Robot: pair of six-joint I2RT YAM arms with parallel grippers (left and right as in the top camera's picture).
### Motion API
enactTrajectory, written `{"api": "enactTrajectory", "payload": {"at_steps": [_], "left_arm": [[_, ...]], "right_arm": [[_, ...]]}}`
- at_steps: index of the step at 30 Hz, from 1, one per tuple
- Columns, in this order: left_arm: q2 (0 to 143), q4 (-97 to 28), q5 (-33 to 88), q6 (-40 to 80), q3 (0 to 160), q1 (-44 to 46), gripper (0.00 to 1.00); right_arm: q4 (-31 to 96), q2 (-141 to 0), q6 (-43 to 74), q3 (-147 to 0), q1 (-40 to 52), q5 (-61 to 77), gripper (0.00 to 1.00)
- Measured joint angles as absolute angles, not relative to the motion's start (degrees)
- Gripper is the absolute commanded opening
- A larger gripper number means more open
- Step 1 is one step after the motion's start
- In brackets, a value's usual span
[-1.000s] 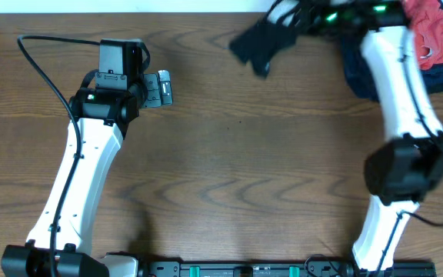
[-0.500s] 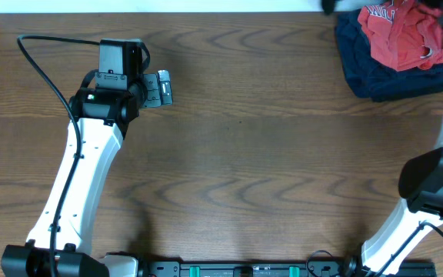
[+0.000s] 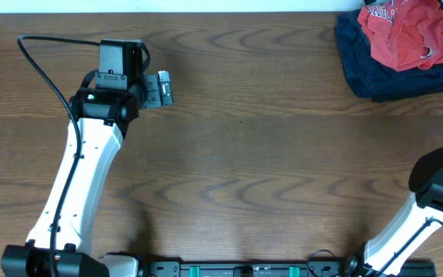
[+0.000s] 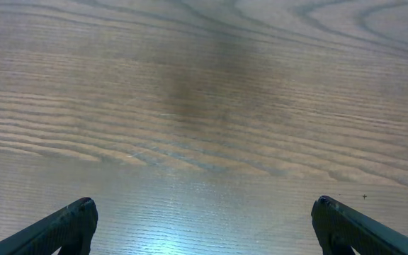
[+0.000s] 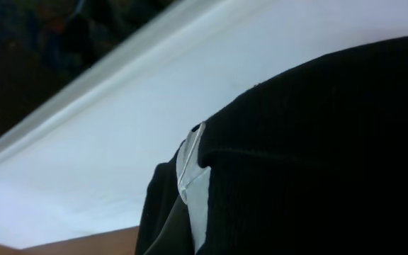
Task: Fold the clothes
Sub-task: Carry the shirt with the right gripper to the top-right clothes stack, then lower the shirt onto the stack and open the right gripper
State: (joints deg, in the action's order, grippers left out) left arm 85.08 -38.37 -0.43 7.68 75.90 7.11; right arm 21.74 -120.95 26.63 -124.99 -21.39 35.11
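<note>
The clothes, black ribbed fabric with a white label, fill the lower right of the right wrist view, right up against the camera. They hide my right gripper's fingers, which are shut on the fabric. In the overhead view neither the clothes nor the right gripper shows; only the right arm stands at the right edge. My left gripper is wide open over bare wood with nothing between its fingers. It sits at the table's upper left.
A red garment with white lettering lies on a folded dark navy garment at the table's back right corner. A white surface lies behind the black fabric. The brown wooden table spans the view.
My right arm has swung from the back middle out past the right edge, taking the black garment out of the overhead view and uncovering the red and navy pile. The left arm has stayed still.
</note>
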Motion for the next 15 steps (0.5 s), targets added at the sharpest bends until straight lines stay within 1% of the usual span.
{"api": "enactTrajectory", "payload": {"at_steps": [9, 10, 13, 15], "left_arm": [[85.1, -38.4, -0.4, 7.7, 75.9, 7.1, 0.98], [85.1, -38.4, -0.4, 7.7, 75.9, 7.1, 0.98], [85.1, -38.3, -0.4, 7.7, 75.9, 7.1, 0.98], [85.1, -38.3, -0.4, 7.7, 75.9, 7.1, 0.98]], "right_arm": [[20.1, -131.0, 26.4, -125.0, -25.5, 35.4, 0.02], [21.0, -131.9, 26.2, -125.0, -25.8, 35.8, 0.06], [26.9, -133.4, 25.1, -125.0, -26.9, 36.5, 0.25], [32.0, -133.6, 23.7, -125.0, -27.4, 36.1, 0.30]]}}
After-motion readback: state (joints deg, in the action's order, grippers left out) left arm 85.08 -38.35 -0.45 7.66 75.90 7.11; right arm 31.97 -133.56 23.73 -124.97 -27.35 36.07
